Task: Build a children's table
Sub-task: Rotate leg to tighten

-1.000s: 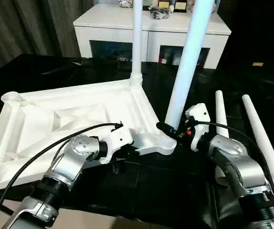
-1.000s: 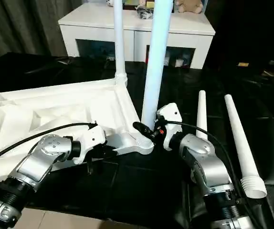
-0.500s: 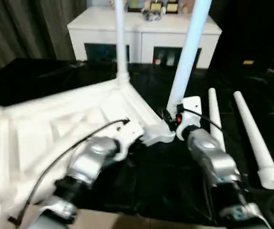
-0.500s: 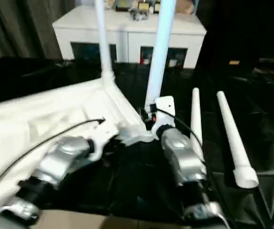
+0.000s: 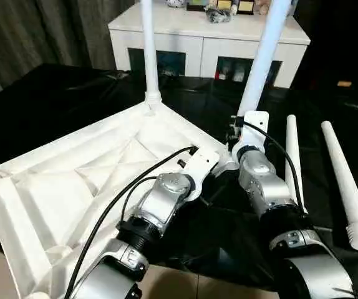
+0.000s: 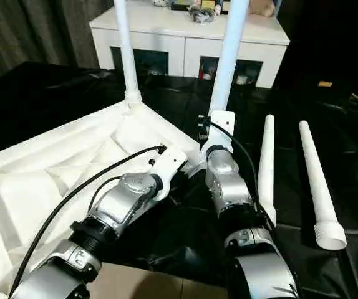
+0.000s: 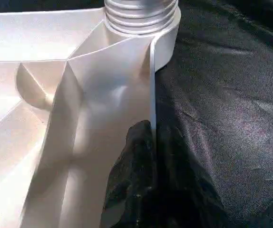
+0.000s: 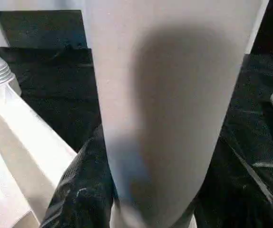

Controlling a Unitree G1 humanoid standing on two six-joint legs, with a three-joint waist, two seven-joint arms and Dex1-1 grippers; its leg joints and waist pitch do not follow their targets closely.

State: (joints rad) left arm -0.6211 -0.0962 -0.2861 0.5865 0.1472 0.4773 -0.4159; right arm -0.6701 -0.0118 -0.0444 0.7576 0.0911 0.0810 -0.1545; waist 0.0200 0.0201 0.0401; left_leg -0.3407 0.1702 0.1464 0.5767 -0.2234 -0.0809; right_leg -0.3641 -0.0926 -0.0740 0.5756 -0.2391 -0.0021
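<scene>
Standing upright, leg (image 5: 263,59) clamped by right end effector (image 8: 148,190), left end effector (image 7: 151,156) pinching tabletop (image 5: 73,180) rim.

no readable text, labels, brands or numbers, small framed items on the white cabinet (image 5: 207,37) too small to make out

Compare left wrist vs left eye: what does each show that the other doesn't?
Left wrist: the left gripper shut on the tabletop edge wall, just below the threaded foot of a leg.

Left eye: two loose legs on the black cloth, the cabinet, both forearms.

Both: tabletop upside down, that leg seated in its corner socket.
</scene>
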